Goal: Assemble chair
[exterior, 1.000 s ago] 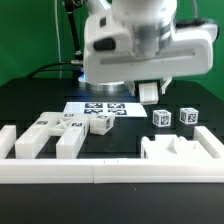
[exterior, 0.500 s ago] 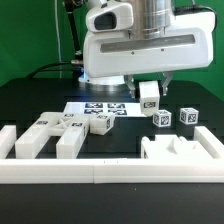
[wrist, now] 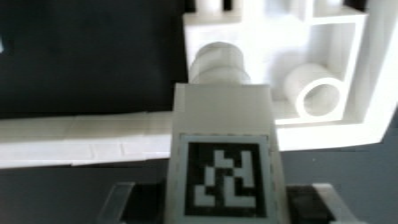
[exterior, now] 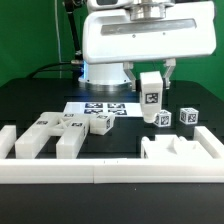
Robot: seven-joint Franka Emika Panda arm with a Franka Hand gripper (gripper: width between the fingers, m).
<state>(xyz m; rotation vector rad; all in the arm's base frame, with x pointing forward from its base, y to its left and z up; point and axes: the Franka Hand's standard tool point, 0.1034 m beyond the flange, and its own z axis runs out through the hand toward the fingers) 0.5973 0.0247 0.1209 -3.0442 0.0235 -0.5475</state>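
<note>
My gripper (exterior: 151, 77) is shut on a white chair bar (exterior: 151, 90) with a black-and-white tag, hanging in the air above two small tagged cubes (exterior: 162, 117) (exterior: 187, 116). In the wrist view the bar (wrist: 222, 120) runs out from between the fingers (wrist: 135, 200) of the gripper (wrist: 224, 203), its peg end over a white blocky chair part with round holes (wrist: 329, 95). That part (exterior: 180, 150) lies at the front on the exterior view's right. Two long bars (exterior: 35, 137) (exterior: 70, 140) and another cube (exterior: 102, 123) lie on the exterior view's left.
The marker board (exterior: 100, 107) lies flat behind the left-hand parts. A long white border rail (exterior: 100, 172) (wrist: 80, 140) runs along the table's front edge. The arm's large white body fills the upper part of the exterior view.
The arm has turned and risen, and the held bar has come up with it from just above the cubes. It now hangs higher with its tag facing the exterior camera.
</note>
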